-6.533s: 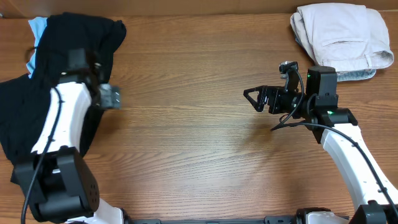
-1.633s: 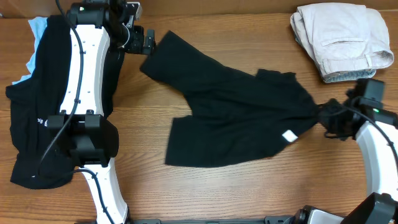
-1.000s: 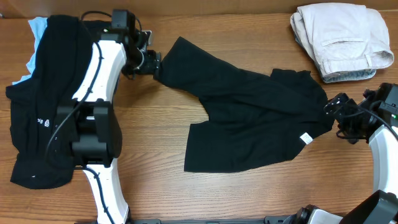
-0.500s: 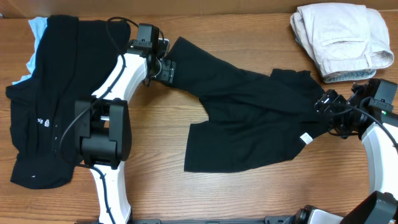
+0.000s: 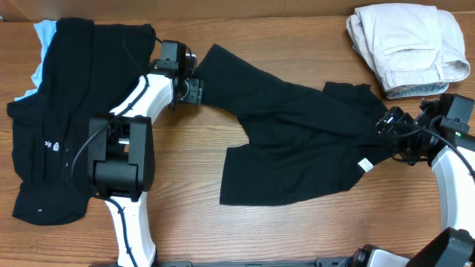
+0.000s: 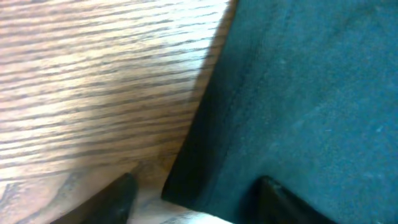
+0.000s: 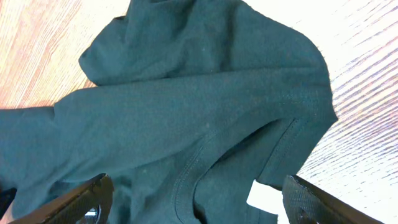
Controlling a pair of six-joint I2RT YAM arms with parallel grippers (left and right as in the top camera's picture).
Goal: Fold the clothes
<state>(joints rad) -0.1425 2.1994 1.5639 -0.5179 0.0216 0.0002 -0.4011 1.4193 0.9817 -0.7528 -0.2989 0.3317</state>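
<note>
A black short-sleeved tee [image 5: 297, 133] of the clothes lies spread across the middle of the table, its small white tag [image 5: 364, 165] near the right side. My left gripper [image 5: 195, 90] sits low at the tee's far left corner. In the left wrist view, the left gripper [image 6: 196, 182] is open and the fabric edge [image 6: 205, 155] runs between its dark fingers [image 6: 115, 198]. My right gripper [image 5: 386, 122] hovers at the tee's right end. In the right wrist view, the right gripper [image 7: 198, 180] stands wide open above the tee [image 7: 186, 106], with the tag [image 7: 260, 195] showing.
More black clothes [image 5: 59, 111] lie heaped at the far left over a light blue cloth [image 5: 41, 33]. A folded beige garment [image 5: 408, 48] rests at the back right corner. Bare wooden table [image 5: 297, 230] runs along the front.
The tee was drawn out of the left pile and laid across the table. Over the last second my left gripper shifted right onto the tee's corner and my right gripper moved slightly left.
</note>
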